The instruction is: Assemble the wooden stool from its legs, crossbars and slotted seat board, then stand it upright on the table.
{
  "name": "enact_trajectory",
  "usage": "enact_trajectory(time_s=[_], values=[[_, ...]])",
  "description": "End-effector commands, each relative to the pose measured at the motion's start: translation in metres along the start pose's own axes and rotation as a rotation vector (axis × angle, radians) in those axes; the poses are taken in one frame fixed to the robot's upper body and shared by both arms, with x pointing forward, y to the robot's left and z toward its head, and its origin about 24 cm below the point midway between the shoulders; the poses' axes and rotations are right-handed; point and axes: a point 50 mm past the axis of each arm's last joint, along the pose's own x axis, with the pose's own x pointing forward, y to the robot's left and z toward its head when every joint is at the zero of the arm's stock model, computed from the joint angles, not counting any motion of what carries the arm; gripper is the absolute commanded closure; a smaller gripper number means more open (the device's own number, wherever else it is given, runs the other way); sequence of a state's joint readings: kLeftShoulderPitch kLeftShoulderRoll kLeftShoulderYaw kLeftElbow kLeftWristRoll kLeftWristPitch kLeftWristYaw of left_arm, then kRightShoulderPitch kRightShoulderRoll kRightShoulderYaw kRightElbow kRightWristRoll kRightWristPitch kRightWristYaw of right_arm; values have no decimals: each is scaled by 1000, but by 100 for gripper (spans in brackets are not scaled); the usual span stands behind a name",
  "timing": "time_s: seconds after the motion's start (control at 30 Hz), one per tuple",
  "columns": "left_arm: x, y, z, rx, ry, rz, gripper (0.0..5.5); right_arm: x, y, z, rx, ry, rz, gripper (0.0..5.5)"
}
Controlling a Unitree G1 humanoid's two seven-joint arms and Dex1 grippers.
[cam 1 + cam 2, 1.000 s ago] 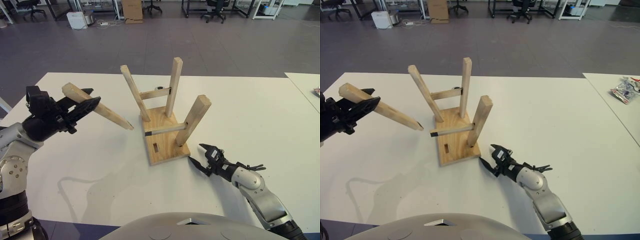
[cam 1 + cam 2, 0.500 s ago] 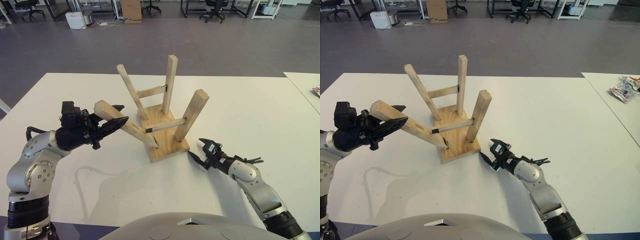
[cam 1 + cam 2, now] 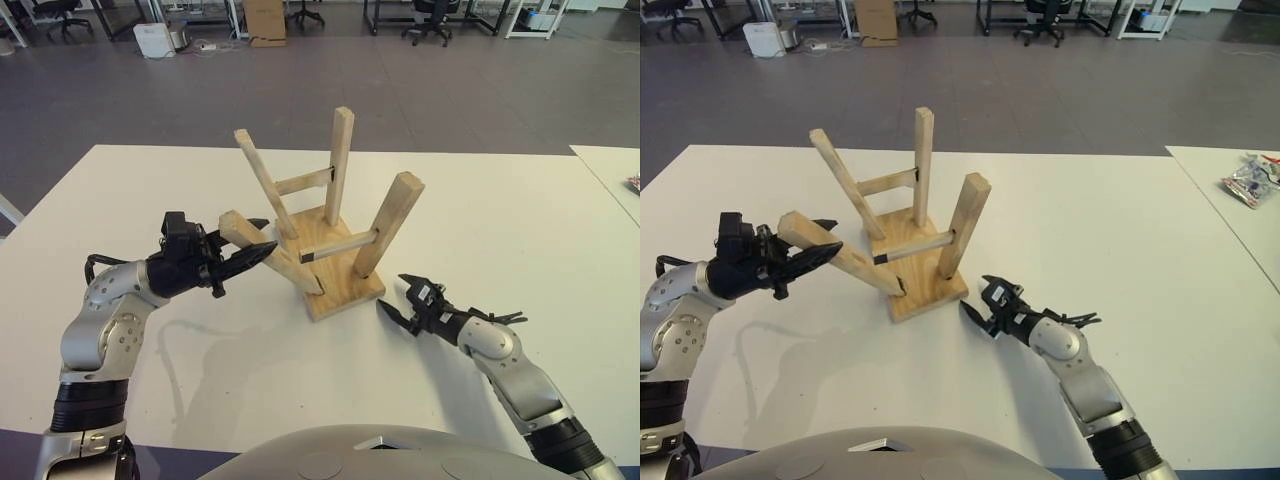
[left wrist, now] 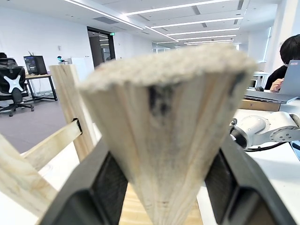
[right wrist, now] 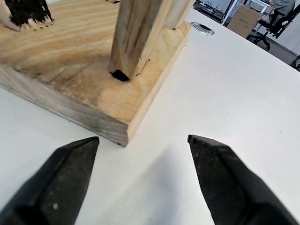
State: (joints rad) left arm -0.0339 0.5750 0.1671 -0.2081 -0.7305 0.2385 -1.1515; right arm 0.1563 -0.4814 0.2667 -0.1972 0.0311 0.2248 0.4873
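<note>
The stool lies upside down on the white table, its slotted seat board (image 3: 350,287) flat. Three legs (image 3: 339,165) stand up from the board, the back two joined by a crossbar, the front right one holding another whose left end is free. My left gripper (image 3: 268,236) is shut on the fourth wooden leg (image 3: 290,267), held slanting. That leg's far end rests at the board's near-left corner; I cannot tell whether it sits in a slot. In the left wrist view the leg's end face (image 4: 164,136) stands between the fingers (image 4: 93,187). My right gripper (image 3: 392,295) is open just off the board's near-right corner (image 5: 112,126), with nothing between its fingers.
The table (image 3: 520,230) has bare surface to the left, right and front of the stool. A second table at the far right carries a small packet (image 3: 1248,184). Office chairs and boxes stand far behind on the floor.
My left arm has carried the fourth leg rightward and down until its far end meets the seat board. The stool has turned and shifted a little. The right gripper has barely moved.
</note>
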Motion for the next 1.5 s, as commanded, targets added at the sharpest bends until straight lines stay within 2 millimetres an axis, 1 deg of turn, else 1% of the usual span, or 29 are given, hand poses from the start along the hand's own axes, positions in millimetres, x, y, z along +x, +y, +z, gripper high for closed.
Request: enact_trajectory(time_s=[0.03,0.07,0.13,0.2,0.27,0.3,0.37,0.4,0.43,0.53,0.63,0.73,0.9,1.03,1.1,1.17,1.27,1.33,1.43,1.5], values=[[8,1,-4,38,115,-61,346,-4,6,-11,6,103,27,195],[10,1,-3,46,121,-73,346,-4,7,-9,3,99,38,195],[12,4,0,62,133,-93,346,-8,-1,-9,-19,113,50,195],[14,5,3,69,162,-116,346,-17,-38,-16,-59,166,-22,195],[17,7,3,64,189,-138,346,-24,-71,-21,-94,203,-50,195],[18,8,3,57,203,-150,346,-24,-83,-21,-106,206,-65,195],[21,11,2,44,221,-161,346,-19,-92,-19,-119,189,-79,195],[23,12,2,37,230,-162,346,-13,-92,-18,-122,173,-74,195],[25,14,1,21,232,-157,346,-4,-85,-17,-124,151,-47,195],[30,21,-1,-22,249,-123,346,23,-55,-13,-124,91,51,195],[31,22,-6,-47,275,-116,346,34,-41,-9,-129,61,93,195],[35,18,-9,-45,307,-138,346,40,-35,-3,-132,38,108,195],[39,15,-12,-33,419,-134,346,40,-27,3,-130,12,118,195],[42,12,-13,-90,425,-112,346,40,-15,5,-125,0,147,195],[38,11,-22,-156,451,-82,346,39,-12,6,-123,-3,152,195],[34,6,-38,-226,513,-62,346,38,-11,7,-123,-6,150,195],[31,-13,-63,-299,608,-61,346,38,-13,10,-125,-11,139,195],[27,-24,-78,-303,672,-41,346,38,-13,12,-126,-16,135,195],[25,-32,-90,-289,707,6,346,37,-12,14,-128,-21,134,195],[24,-40,-98,-305,727,7,346,37,-12,16,-130,-26,134,195]])
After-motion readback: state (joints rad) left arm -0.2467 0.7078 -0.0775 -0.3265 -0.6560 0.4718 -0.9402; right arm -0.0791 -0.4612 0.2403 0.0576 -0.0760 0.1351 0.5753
